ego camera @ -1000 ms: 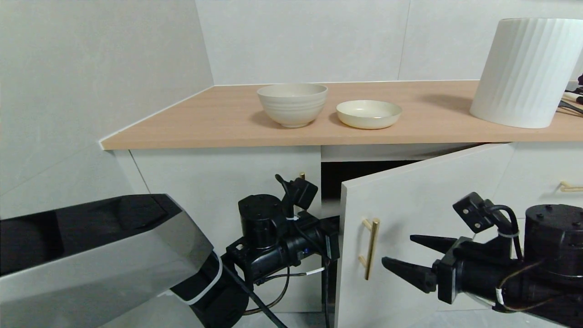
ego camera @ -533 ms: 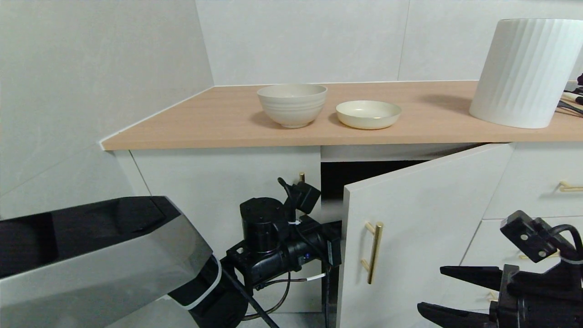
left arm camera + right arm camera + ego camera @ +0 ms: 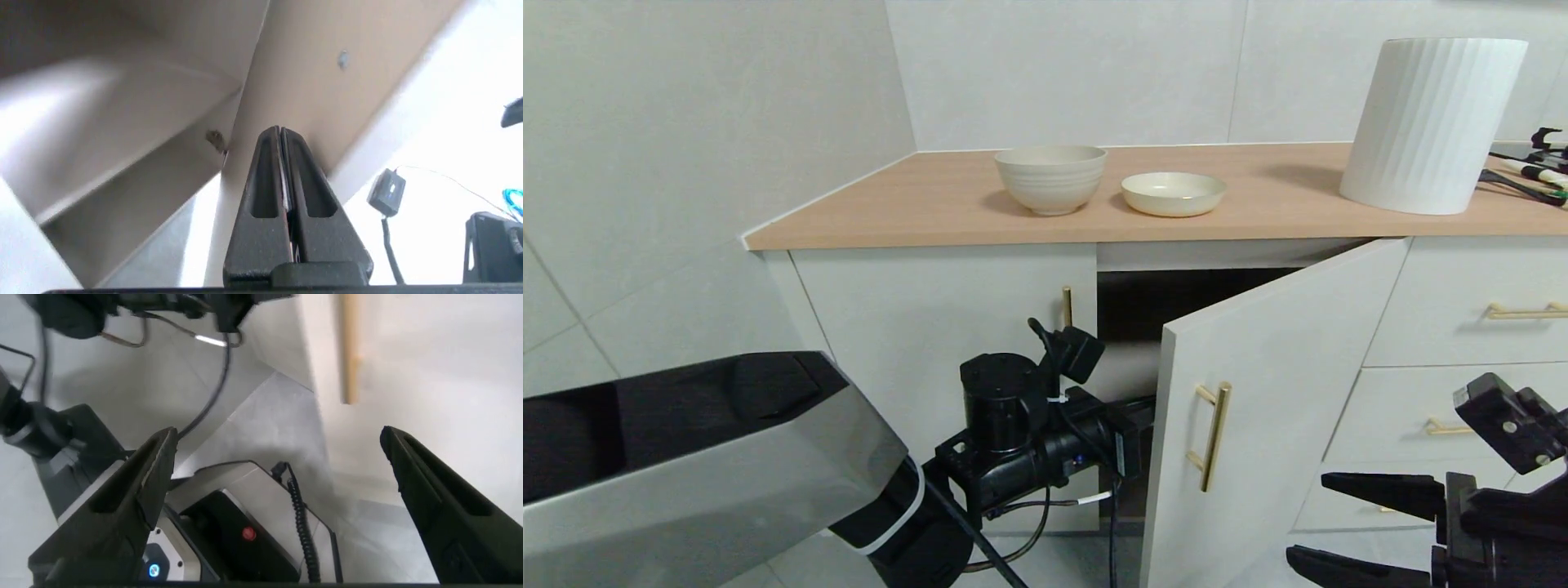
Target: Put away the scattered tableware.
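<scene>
Door [image 3: 1258, 384] ajar, so opening step, likely. Left gripper [image 3: 280, 135] fingers together at its edge (right gripper [image 3: 1307, 518]: apart, low). Next — swing it wider, then bowl [image 3: 1050, 178] and plate [image 3: 1174, 193] off table [image 3: 915, 214].

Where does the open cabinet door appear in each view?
Head view: the open cabinet door is right of centre, swung out below the counter.
Left wrist view: the door is likely the tan strip slanting just beyond the left gripper, whose jaws are shut.
Right wrist view: its white face lies past the right gripper, whose jaws are open.
Shared landmark: the gold handle, in the head and right wrist views.
</scene>
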You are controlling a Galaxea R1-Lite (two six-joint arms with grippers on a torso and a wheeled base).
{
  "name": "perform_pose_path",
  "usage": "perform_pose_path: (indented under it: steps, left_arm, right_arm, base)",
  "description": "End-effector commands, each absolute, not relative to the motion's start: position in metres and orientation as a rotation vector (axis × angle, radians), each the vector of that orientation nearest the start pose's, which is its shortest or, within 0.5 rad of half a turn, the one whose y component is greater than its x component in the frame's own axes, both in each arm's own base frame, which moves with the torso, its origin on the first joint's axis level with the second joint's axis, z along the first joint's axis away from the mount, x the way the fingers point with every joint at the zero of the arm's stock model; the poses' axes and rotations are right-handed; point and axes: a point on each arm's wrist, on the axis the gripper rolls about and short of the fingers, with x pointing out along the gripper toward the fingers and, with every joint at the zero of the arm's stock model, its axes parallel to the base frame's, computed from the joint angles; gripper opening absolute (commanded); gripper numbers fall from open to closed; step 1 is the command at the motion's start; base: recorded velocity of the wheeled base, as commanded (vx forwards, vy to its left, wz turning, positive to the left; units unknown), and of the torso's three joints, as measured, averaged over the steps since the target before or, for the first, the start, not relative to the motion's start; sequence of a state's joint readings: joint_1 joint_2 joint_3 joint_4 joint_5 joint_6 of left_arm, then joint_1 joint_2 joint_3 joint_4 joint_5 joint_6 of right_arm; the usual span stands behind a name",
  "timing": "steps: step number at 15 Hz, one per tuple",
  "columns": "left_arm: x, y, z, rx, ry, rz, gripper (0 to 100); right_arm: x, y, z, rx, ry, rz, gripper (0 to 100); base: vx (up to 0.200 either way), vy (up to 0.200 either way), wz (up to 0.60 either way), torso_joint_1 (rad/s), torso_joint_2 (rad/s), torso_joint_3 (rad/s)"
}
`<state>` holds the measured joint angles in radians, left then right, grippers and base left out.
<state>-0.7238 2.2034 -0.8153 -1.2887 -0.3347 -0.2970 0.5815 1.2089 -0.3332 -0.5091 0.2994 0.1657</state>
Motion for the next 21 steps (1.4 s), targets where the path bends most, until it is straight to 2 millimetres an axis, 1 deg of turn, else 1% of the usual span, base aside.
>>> perform_pose_path:
  steps: [1,2,4,6,11,13,15,17,19,21]
  left_arm:
    - [0.286,-0.266,0.075,-0.247,0.263,-1.038,0]
    - [0.285,-0.268,0.076,-0.246,0.266,-1.042,0]
    - [0.282,-0.277,0.086,-0.241,0.276,-1.065,0]
    - [0.282,-0.282,0.086,-0.236,0.292,-1.071,0]
    - [0.285,-0.286,0.085,-0.239,0.286,-1.065,0]
    - [0.291,-0.292,0.086,-0.243,0.27,-1.067,0]
    - [0.293,-0.294,0.084,-0.238,0.289,-1.064,0]
    - [0.295,-0.296,0.079,-0.232,0.306,-1.056,0]
    - [0.295,-0.301,0.078,-0.23,0.297,-1.031,0]
    - [0.29,-0.31,0.077,-0.196,0.288,-0.992,0]
  right_arm:
    - [0.128,0.092,0.158,0.1,0.444,0.837,100]
    - [0.128,0.092,0.158,0.1,0.444,0.837,100]
    - [0.128,0.092,0.158,0.1,0.444,0.838,100]
    - [0.128,0.092,0.158,0.1,0.444,0.838,100]
    - [0.128,0.092,0.155,0.101,0.463,0.857,100]
    - [0.125,0.096,0.154,0.095,0.47,0.883,100]
    - [0.124,0.096,0.156,0.096,0.463,0.889,100]
    - [0.124,0.096,0.156,0.096,0.463,0.889,100]
    - [0.124,0.096,0.156,0.095,0.461,0.891,100]
    - [0.123,0.097,0.156,0.093,0.46,0.9,100]
  base:
    - [0.0,0.0,0.0,0.0,0.0,0.0]
    - [0.0,0.0,0.0,0.0,0.0,0.0]
    - [0.0,0.0,0.0,0.0,0.0,0.0]
    - [0.0,0.0,0.0,0.0,0.0,0.0]
    - [-0.2,0.0,0.0,0.004,0.0,0.003]
    - [0.0,0.0,0.0,0.0,0.0,0.0]
    - [0.0,0.0,0.0,0.0,0.0,0.0]
    - [0.0,0.0,0.0,0.0,0.0,0.0]
    - [0.0,0.0,0.0,0.0,0.0,0.0]
    - [0.0,0.0,0.0,0.0,0.0,0.0]
